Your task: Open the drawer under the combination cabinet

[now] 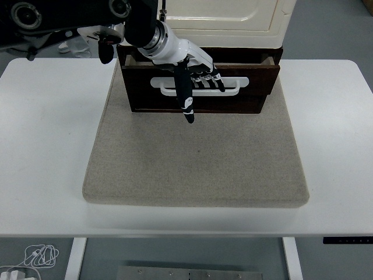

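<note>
A cream cabinet [224, 20] stands at the back of a grey mat, with a dark wooden drawer [233, 102] under it. The drawer is pulled out a little; its inner side edges show at the top corners. A white handle [236, 86] runs across the drawer front. My left hand [195, 76] reaches in from the upper left, its fingers hooked through the handle and its thumb pointing down over the drawer front. The right arm does not show.
The grey mat [195, 157] covers the middle of the white table [46, 146]. A cable coil [38, 255] lies on the floor below the table's near left corner.
</note>
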